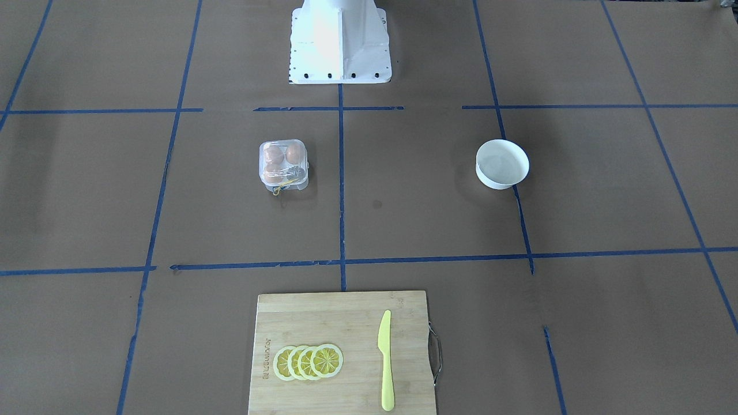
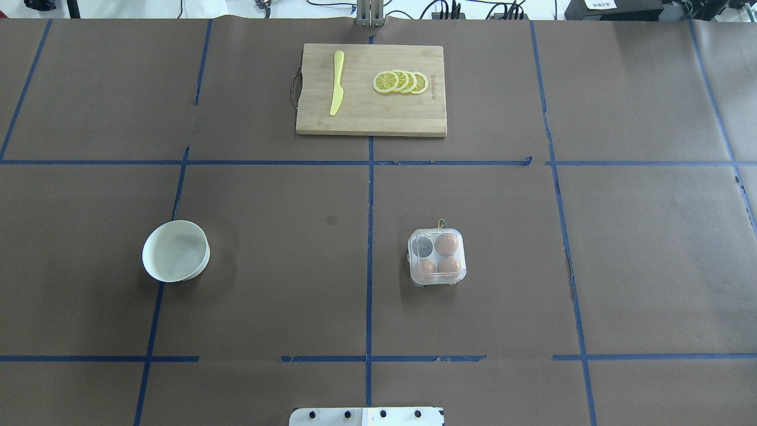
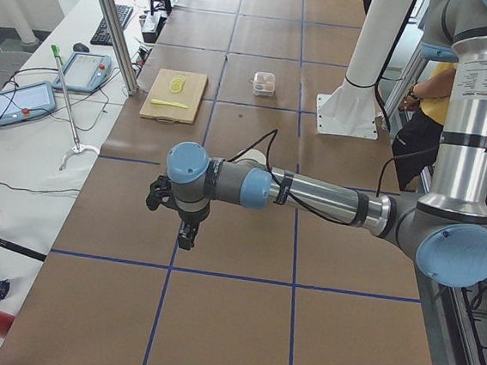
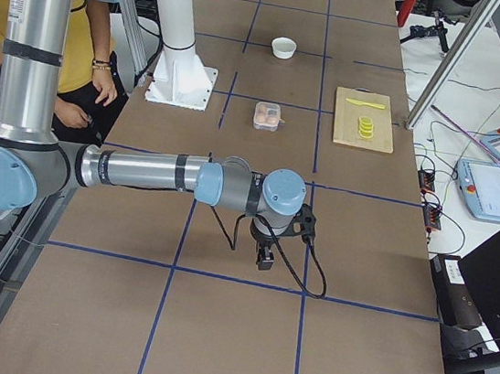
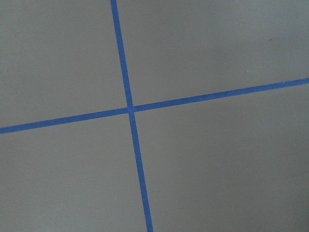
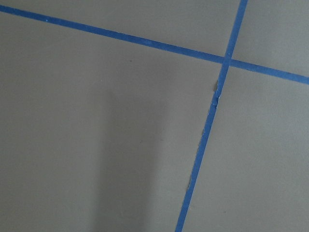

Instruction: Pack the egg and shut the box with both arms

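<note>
Grey and tubular, the left arm point(image 3: 311, 193) reached out low over the bench point(image 2: 266, 296), well to the left of the box point(image 2: 437, 258). Its jaws pointed down at bare brown paper. We saw them only from the side view, so we could not tell how far apart they stood, but they held nothing. Its wrist camera showed only crossed blue tape lines point(image 5: 129, 109).

Nearer the box, but still well to its left, a white bowl point(image 2: 175, 251) stood upright. Beyond the box and a little to its left lay a wooden cutting board point(image 2: 371, 112). On it were a yellow knife point(image 2: 337, 83) and, to the right of that, a row of overlapping lemon slices point(image 2: 400, 82).

The box itself sat just right of the bench's centre tape line, its clear lid apparently down over the four cups. We counted three eggs inside it: one egg point(image 2: 446, 243) in the far right cup and the other two in the near cups. The far left cup point(image 2: 421, 245) looked unfilled.

Well to the right of the box, the right arm point(image 4: 141, 171) stretched out low in the same way. Its jaws were empty too, though we could not tell how far apart they stood either.
</note>
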